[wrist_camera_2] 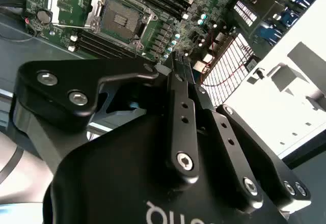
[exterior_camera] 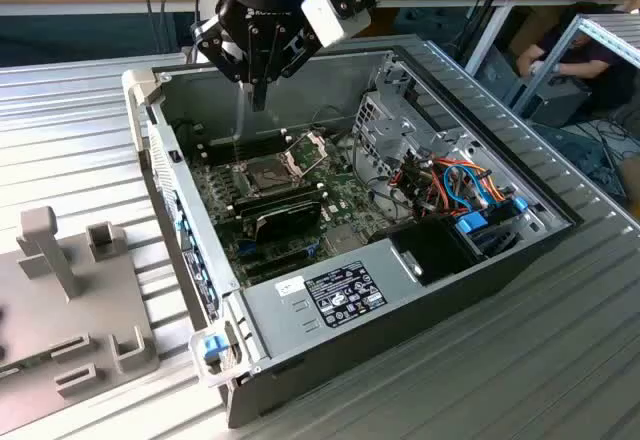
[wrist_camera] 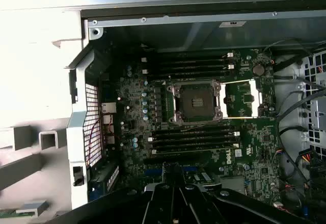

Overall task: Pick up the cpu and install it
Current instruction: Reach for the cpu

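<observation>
My gripper (exterior_camera: 258,98) hangs above the rear of the open computer case (exterior_camera: 330,295), its black fingers pressed together and pointing down. Nothing shows between them in either wrist view, where the gripper (wrist_camera_2: 177,63) (wrist_camera: 173,177) sits above the motherboard. The dark square socket (exterior_camera: 265,171) (wrist_camera_2: 121,18) (wrist_camera: 196,102) lies bare just in front of and below the fingertips. Its shiny hinged frame (exterior_camera: 308,150) (wrist_camera_2: 69,2) (wrist_camera: 243,98) is swung open beside it. The cpu is out of view.
Memory slots (wrist_camera: 193,138) flank the socket. A drive cage with orange and blue cables (exterior_camera: 455,188) fills the case toward the exterior view's right. A grey fixture (exterior_camera: 70,300) with slots stands on the ribbed table at the left. A person (exterior_camera: 575,60) sits at the far right.
</observation>
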`<state>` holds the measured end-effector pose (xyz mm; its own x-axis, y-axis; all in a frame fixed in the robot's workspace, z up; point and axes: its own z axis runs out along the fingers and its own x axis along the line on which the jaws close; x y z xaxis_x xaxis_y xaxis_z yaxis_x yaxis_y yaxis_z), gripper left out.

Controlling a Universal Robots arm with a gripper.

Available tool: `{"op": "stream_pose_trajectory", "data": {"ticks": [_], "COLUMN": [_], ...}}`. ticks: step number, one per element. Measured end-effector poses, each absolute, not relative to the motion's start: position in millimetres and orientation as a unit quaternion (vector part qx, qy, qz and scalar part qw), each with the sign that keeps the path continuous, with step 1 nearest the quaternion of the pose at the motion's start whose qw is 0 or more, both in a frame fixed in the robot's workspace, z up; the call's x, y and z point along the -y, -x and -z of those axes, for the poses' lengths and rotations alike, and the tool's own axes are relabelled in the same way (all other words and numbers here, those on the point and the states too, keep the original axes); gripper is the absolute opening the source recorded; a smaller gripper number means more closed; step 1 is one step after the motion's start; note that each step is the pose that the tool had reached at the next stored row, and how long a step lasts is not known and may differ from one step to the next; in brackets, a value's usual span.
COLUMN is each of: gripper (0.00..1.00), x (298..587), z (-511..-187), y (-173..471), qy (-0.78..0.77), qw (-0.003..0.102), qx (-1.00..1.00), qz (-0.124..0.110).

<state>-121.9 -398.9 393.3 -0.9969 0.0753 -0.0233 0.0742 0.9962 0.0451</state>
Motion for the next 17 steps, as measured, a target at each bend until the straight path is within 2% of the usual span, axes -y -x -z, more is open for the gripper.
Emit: {"op": "stream_pose_trajectory", "data": {"ticks": [17], "gripper": [0.11], "x": [398.8], "z": [-393.3], "y": [126.5], "qy": [-0.037], "qw": [0.012], "qx": [-0.999], "qz": [-0.022]}}
